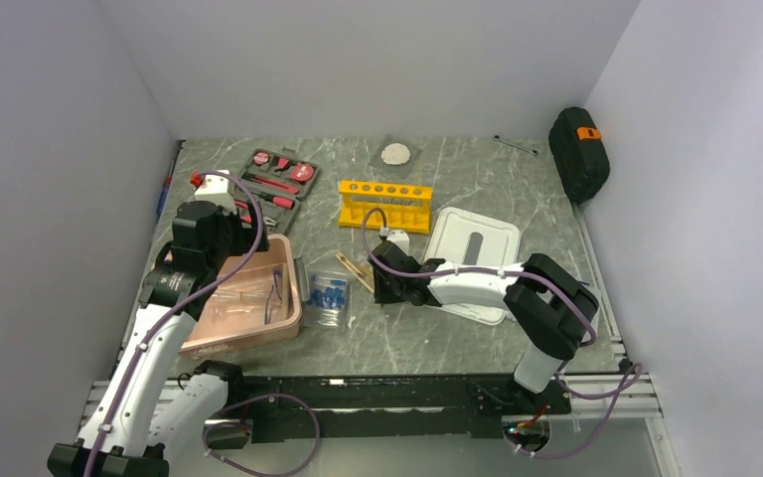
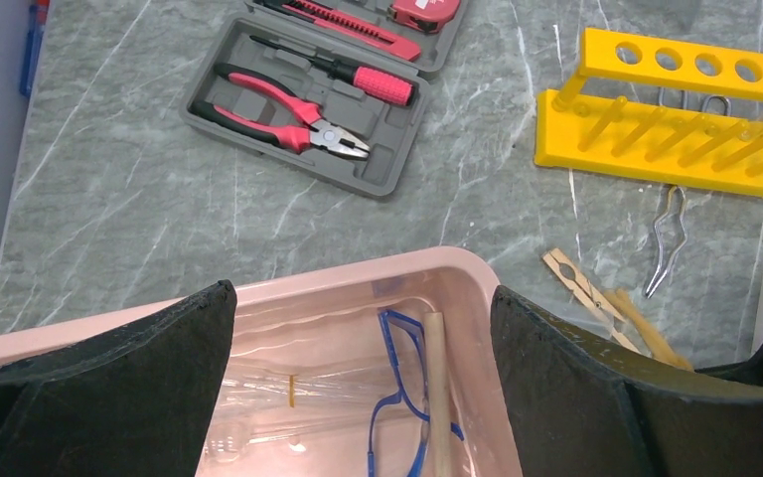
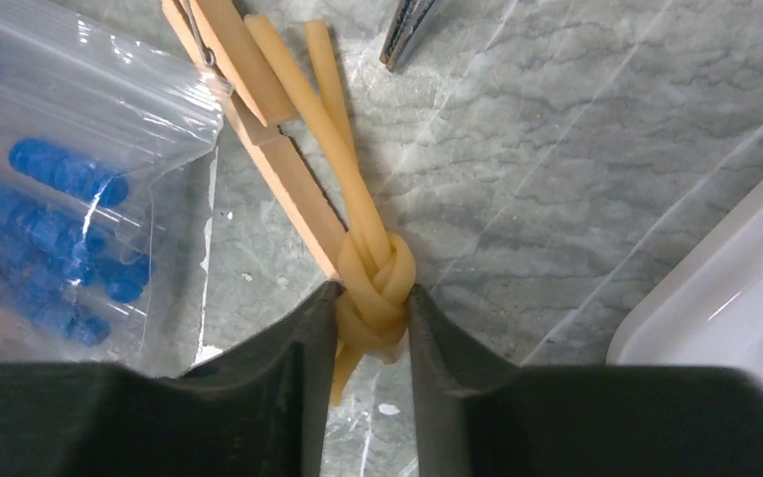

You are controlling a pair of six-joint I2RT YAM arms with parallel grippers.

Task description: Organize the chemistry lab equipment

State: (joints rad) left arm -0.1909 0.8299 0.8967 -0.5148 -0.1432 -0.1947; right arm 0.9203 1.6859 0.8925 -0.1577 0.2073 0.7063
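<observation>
Right fingers (image 3: pixel 268 397) pinch the knot of the tan tubing (image 3: pixel 378 283) from both sides, low on the counter (image 3: pixel 576 149), about midway between its left and right edges and nearer the near edge than the far one. The hold is only on the knot's rounded bulge, so the knot could squirt out as the squeeze tightens or during a lift. The tubing's loose ends lie against the wooden clamp (image 3: pixel 258 129), so a lift may drag or flip the clamp. The clamp sits right at the corner of the bag (image 3: pixel 60 189) of blue-capped tubes and could snag it. Metal tongs (image 3: pixel 405 30) point in from the far side, near the tubing's ends but apart from them. On the right the white lid (image 3: pixel 735 308) comes close, leaving little room for a sideways swing that way; straight up looks open. Left fingers (image 2: pixel 109 397) are spread wide above the pink bin (image 2: pixel 358 270) by the left edge, with the glasses (image 2: pixel 397 397) lying inside. A path to the bin passes over the bag, and trailing tube ends could sweep it. The rack (image 1: pixel 384 204) stands well apart, toward the far edge.
</observation>
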